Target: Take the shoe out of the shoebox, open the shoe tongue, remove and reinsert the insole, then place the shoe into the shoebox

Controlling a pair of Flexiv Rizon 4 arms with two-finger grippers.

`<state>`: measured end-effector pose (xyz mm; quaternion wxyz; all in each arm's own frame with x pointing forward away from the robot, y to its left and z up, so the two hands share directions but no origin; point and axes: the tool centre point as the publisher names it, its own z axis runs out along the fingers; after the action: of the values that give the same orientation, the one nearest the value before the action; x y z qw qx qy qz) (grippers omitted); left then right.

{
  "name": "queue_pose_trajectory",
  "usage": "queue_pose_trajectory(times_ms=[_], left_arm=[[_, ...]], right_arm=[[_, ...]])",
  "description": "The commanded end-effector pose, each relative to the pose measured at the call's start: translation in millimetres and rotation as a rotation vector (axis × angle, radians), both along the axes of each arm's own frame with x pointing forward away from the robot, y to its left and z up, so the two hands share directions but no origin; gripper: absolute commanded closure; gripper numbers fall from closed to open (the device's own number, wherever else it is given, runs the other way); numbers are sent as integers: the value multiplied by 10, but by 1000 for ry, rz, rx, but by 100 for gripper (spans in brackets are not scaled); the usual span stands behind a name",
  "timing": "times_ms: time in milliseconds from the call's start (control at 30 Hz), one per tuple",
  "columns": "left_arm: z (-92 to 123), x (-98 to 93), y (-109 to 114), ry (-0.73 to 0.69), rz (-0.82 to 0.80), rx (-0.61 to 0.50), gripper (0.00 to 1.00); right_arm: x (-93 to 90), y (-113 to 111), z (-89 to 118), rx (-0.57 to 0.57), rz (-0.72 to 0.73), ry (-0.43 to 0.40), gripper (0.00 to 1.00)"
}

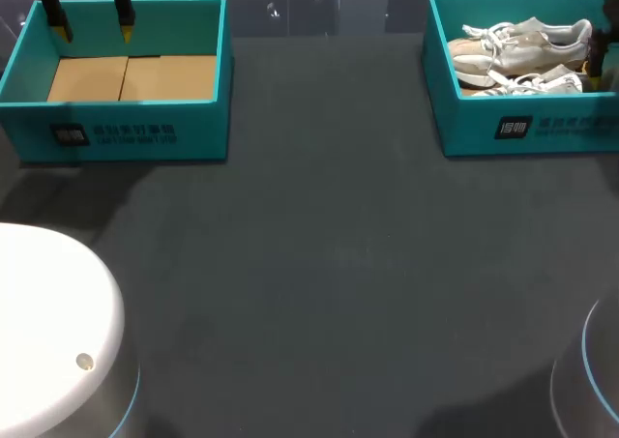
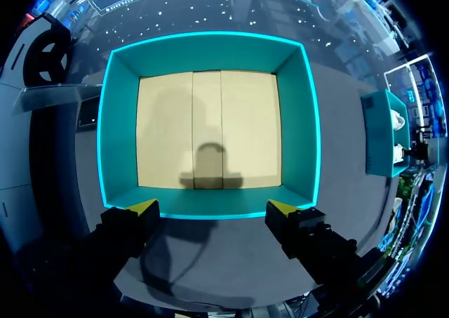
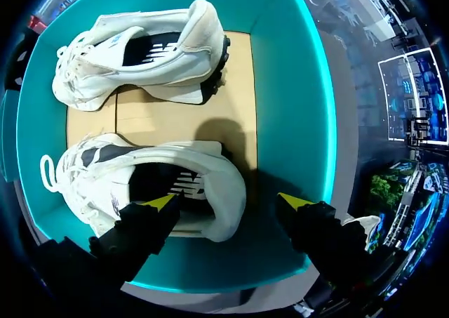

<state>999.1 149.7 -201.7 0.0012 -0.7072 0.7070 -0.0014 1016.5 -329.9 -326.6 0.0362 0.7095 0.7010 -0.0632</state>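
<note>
Two white sneakers lie in the teal shoebox [image 1: 522, 124] at the back right. In the right wrist view the nearer shoe [image 3: 140, 170] lies on its side under my right gripper [image 3: 229, 201], and the second shoe [image 3: 140, 51] lies beyond it. The gripper is open and straddles the nearer shoe's heel. One yellow tip is at the shoe's mouth and the other stands clear between the heel and the box wall [image 3: 295, 86]. My left gripper [image 2: 212, 207] hangs open and holds nothing above the near rim of a second teal box [image 2: 295, 121], which shows only its cardboard floor.
The dark table [image 1: 319, 264] stretches between the two boxes. The second teal box [image 1: 126, 129] stands at the back left. White rounded robot bases sit at the front left [image 1: 48, 332] and the front right [image 1: 595, 380] corners.
</note>
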Motion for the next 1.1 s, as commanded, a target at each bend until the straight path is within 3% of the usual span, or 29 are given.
queue_pose_trajectory(times_ms=[33, 167, 400, 567, 700, 733, 767, 1100], left_arm=[[7, 2, 1, 1, 0, 0, 0], [7, 2, 1, 1, 0, 0, 0], [7, 2, 1, 1, 0, 0, 0], [7, 2, 1, 1, 0, 0, 0], [7, 2, 1, 1, 0, 0, 0], [7, 2, 1, 1, 0, 0, 0], [7, 2, 1, 1, 0, 0, 0], [7, 2, 1, 1, 0, 0, 0]], right_arm=[[17, 11, -74, -1, -1, -5, 15], [30, -15, -148, 5, -6, -3, 16], [20, -57, -234, 8, -16, 7, 27], [27, -55, -292, 12, -18, 13, 41], [40, -53, -334, 9, -30, 25, 63], [42, -55, -340, 6, -35, 25, 88], [42, -55, -342, 4, -39, 23, 100], [73, -111, -160, 2, -82, -10, 100]])
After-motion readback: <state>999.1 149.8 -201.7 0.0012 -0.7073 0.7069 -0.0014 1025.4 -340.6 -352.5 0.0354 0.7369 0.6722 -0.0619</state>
